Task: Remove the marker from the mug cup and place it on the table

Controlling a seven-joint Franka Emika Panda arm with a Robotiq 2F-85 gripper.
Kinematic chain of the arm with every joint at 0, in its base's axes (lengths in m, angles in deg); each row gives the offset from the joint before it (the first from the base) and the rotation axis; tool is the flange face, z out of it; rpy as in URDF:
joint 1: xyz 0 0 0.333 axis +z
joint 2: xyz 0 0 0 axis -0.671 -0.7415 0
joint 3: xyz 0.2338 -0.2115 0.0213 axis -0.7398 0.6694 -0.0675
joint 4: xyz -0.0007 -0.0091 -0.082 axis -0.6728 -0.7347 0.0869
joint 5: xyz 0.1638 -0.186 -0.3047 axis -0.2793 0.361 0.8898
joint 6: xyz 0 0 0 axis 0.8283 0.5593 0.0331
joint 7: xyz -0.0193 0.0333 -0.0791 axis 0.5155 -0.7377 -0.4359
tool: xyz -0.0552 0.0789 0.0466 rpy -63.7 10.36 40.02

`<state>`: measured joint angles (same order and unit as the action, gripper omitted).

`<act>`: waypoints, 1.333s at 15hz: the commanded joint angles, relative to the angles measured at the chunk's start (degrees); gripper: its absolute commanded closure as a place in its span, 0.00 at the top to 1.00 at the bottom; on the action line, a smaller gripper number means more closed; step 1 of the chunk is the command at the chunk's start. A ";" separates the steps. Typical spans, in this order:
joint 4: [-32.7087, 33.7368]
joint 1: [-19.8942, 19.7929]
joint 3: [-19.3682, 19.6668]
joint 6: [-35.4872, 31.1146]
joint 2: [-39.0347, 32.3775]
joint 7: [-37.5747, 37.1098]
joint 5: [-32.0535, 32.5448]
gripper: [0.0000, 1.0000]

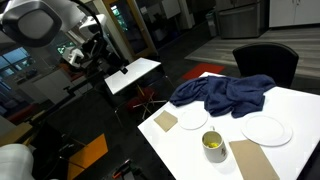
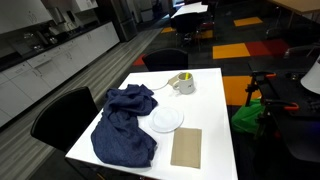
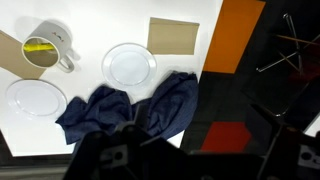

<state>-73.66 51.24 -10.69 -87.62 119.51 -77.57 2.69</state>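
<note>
The pale mug cup (image 1: pixel 213 146) stands on the large white table (image 1: pixel 290 105) near its front edge, with the yellow-green marker (image 1: pixel 212 149) inside it. The mug also shows in an exterior view (image 2: pixel 182 83), and in the wrist view (image 3: pixel 45 48) the marker (image 3: pixel 38 47) lies across its opening. My gripper (image 1: pixel 92 55) hangs high off the table's far left side, well away from the mug. In the wrist view both dark fingers show at the bottom, and the jaws are wide open.
A crumpled blue cloth (image 1: pixel 222 95) lies across the table. Two white plates (image 1: pixel 192 118) (image 1: pixel 266 129) and two brown mats (image 1: pixel 165 121) (image 1: pixel 255 160) lie around the mug. A smaller white table (image 1: pixel 132 72) stands beyond. A black chair (image 1: pixel 265 60) stands behind the table.
</note>
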 commanded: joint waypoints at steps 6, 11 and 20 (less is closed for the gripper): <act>2.38 -6.12 -3.12 -9.95 -9.82 -15.52 6.21 1.00; 2.16 -11.07 -5.66 -18.51 -13.85 -31.68 10.22 1.00; 4.73 -18.77 -7.73 -21.06 -21.15 -66.51 26.13 1.00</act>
<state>-71.35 34.86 -17.39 -108.91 101.47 -133.57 23.87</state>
